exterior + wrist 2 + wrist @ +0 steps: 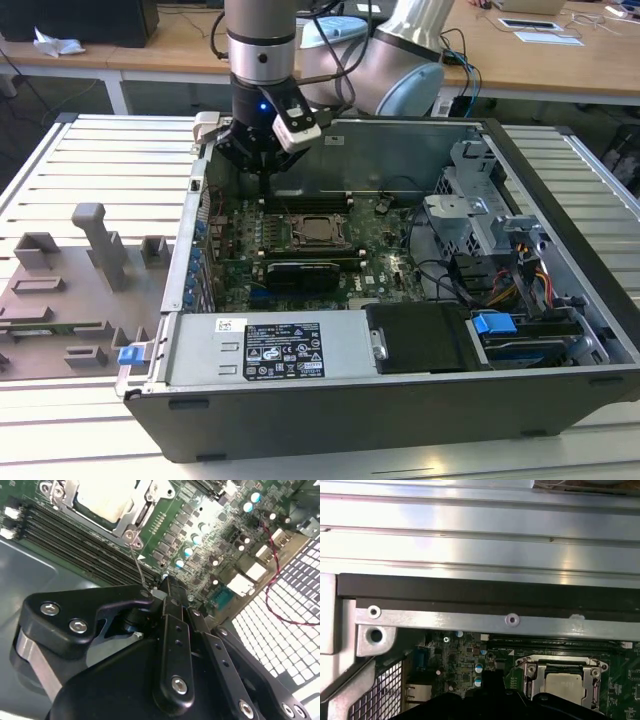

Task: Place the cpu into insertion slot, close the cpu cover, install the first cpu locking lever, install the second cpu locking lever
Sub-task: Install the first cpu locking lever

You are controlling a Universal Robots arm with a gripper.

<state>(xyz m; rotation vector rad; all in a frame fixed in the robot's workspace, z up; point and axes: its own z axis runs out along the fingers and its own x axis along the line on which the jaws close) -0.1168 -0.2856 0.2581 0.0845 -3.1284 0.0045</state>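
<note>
The cpu (318, 230) lies flat in the insertion slot (297, 238) on the green motherboard, its silvery top showing in both wrist views (102, 500) (564, 684). The cpu cover (127, 526) (529, 669) is down around it as a metal frame. A thin wire locking lever (137, 562) runs from the socket's corner up to my fingertips. My gripper (265, 188) (165, 587) hangs just behind the socket towards the exterior view's left, fingers shut together. Whether the lever's end is clamped or only touched is hidden. The gripper's dark tip (492, 680) shows beside the socket.
Black memory slots (65, 545) run beside the socket. A long black card (300, 275), the power supply (270, 350) and the drive cage (480, 220) crowd the case. The case wall (470, 530) stands close behind. A grey fixture tray (70, 290) lies at the exterior view's left.
</note>
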